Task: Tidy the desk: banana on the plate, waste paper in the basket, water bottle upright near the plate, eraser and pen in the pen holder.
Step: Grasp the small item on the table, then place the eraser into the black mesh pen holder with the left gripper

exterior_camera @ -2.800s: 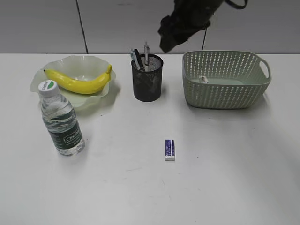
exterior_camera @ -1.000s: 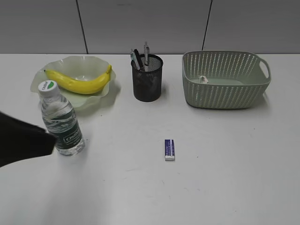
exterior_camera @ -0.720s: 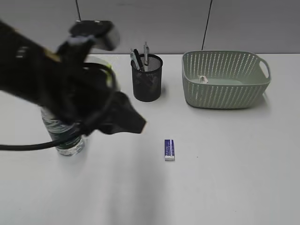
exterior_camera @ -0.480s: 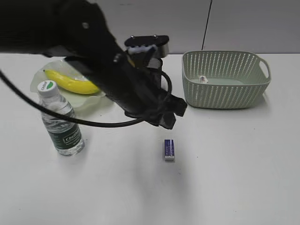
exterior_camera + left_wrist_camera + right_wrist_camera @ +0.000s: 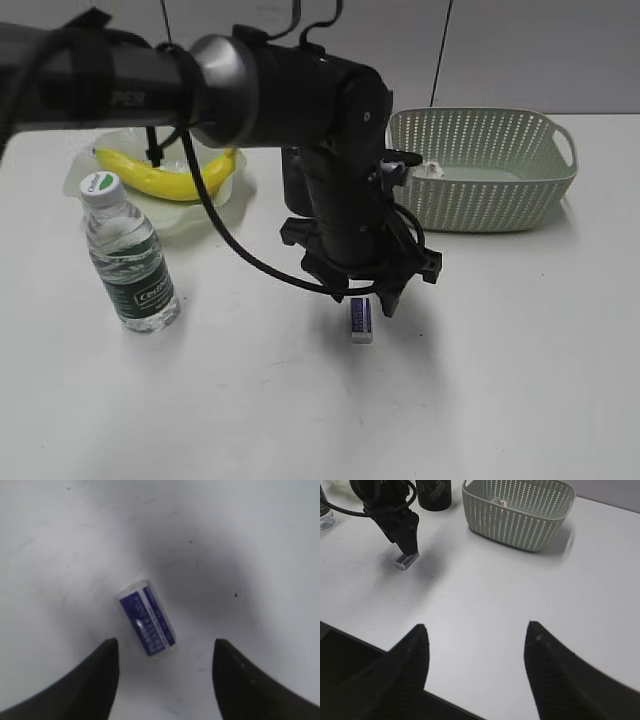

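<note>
The blue-and-white eraser (image 5: 362, 322) lies flat on the white desk (image 5: 520, 380). My left gripper (image 5: 365, 300) hangs just above it, open; in the left wrist view the eraser (image 5: 147, 617) sits just beyond the fingertips, left of centre, and the gripper (image 5: 165, 647) holds nothing. The banana (image 5: 160, 178) lies on the plate (image 5: 190, 218). The water bottle (image 5: 130, 262) stands upright in front of the plate. The waste paper (image 5: 432, 170) lies in the basket (image 5: 480, 190). My arm hides most of the pen holder (image 5: 434, 492) and the pens. My right gripper (image 5: 477, 627) is open over bare desk.
The left arm (image 5: 250, 90) stretches from the left across the plate and pen holder. The right wrist view shows the desk's near edge (image 5: 365, 647) just below the right gripper, with the basket (image 5: 517, 507) far ahead.
My left arm swept in from the left edge, passed over the bottle and plate, and came down over the eraser. The objects have not moved.
</note>
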Available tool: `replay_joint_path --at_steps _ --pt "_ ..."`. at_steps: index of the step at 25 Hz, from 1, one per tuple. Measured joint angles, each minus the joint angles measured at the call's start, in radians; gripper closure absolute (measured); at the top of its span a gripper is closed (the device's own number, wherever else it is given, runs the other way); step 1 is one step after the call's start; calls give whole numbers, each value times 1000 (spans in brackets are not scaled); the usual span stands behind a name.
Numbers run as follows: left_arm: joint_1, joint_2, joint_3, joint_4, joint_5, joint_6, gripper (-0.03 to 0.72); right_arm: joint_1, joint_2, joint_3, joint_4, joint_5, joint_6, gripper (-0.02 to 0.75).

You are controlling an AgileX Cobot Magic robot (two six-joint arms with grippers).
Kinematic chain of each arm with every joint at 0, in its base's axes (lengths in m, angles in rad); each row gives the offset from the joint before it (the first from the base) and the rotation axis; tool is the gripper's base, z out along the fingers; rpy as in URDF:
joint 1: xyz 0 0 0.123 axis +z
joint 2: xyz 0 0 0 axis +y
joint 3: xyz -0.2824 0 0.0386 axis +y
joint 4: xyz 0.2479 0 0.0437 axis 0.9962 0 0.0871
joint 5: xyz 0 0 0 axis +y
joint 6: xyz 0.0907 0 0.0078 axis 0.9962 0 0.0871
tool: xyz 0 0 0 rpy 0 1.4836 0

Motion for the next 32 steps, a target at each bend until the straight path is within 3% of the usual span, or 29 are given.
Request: replay_joint_path --at_steps 7,11,15,18,24,29,32 --pt "-4 63 -37 22 9 -16 237 0 -1 0 0 -1 0 259" --pt "-4 93 -39 22 -5 -16 281 0 -1 0 -1 -1 0 259" --pt "-4 109 -40 26 -7 -17 374 0 -2 0 -1 -1 0 259" --pt "-4 112 -49 32 0 -15 517 0 -2 0 -1 -1 0 259" --pt "-4 110 -170 46 137 -14 511 0 -2 0 -1 -1 0 259" --pt "8 29 -284 198 206 -13 511 0 -2 0 -1 -1 0 259" --pt "61 -10 -330 254 198 -12 511 0 -2 0 -1 -1 0 259"
